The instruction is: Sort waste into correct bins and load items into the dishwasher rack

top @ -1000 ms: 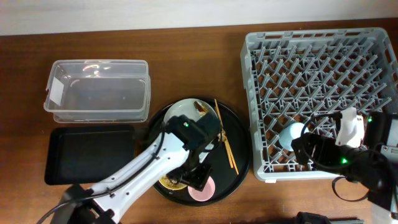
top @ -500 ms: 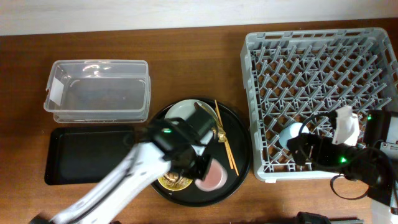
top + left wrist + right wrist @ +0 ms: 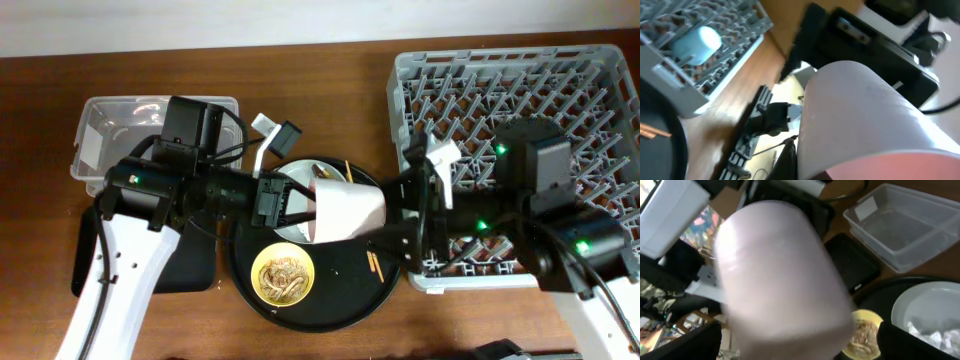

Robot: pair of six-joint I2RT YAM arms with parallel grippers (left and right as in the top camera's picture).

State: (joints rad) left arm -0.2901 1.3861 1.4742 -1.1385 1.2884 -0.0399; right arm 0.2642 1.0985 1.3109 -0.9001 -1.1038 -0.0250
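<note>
Pink cup (image 3: 350,210) lies sideways in the air over the round tray (image 3: 340,305), between the two arms. The left end effector (image 3: 298,208) is clamped on its rim end. The right end effector (image 3: 398,212) sits at the base end, fingers either side of it; they are open and don't grip it yet.

Edges: the rack (image 3: 520,90) has its left edge just beside the round tray's right rim, narrow gap, and its right side runs to the frame edge. The tub (image 3: 160,150) has its lower right corner near the tray's upper left rim. The black tray (image 3: 85,270) lies directly below the tub, mostly under the left arm. Open bench (image 3: 320,80) shows between tub and rack, above the round tray; another bare strip runs along the top edge.

On the round tray: bowl (image 3: 258,270) with noodles (image 3: 285,280) at lower left, clear of both arms; plate (image 3: 292,172) at the top, partly hidden by the left arm, tissue (image 3: 927,327) on it; chopsticks (image 3: 375,263) poking out under the cup. Blue cup (image 3: 702,39) sits in the rack near its front edge.

Writing: white label (image 3: 90,148) on the tub's left end, too small to read.
</note>
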